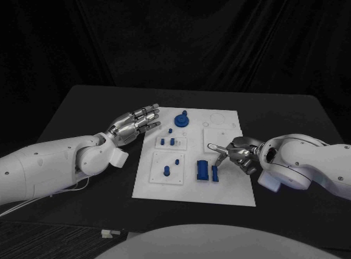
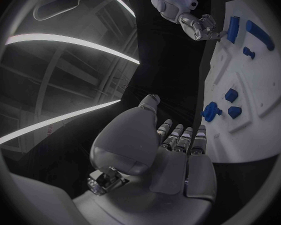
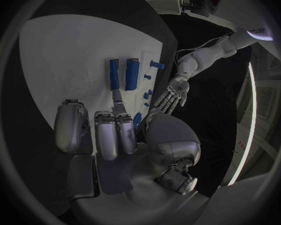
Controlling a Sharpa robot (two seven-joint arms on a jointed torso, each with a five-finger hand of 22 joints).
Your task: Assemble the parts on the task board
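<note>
Head view showed the white task board [image 1: 222, 186] in the middle of the black desk [image 1: 82, 108], blue parts spread over it; the right hand [image 1: 236, 152] hovered over the board's right edge, fingers partly curled and holding nothing, probably poised to take the two long blue blocks [image 1: 205, 170] lying just beside it; the left hand [image 1: 135, 123] waited spread and empty off the board's far left corner, likely keeping clear; the blue knobbed part [image 1: 181, 118] stood near its fingertips.

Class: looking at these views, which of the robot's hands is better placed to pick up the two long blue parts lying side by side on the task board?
Right. The right hand hovers beside the two long blue parts on the task board; the left hand hangs open off the board's far-left edge.
</note>
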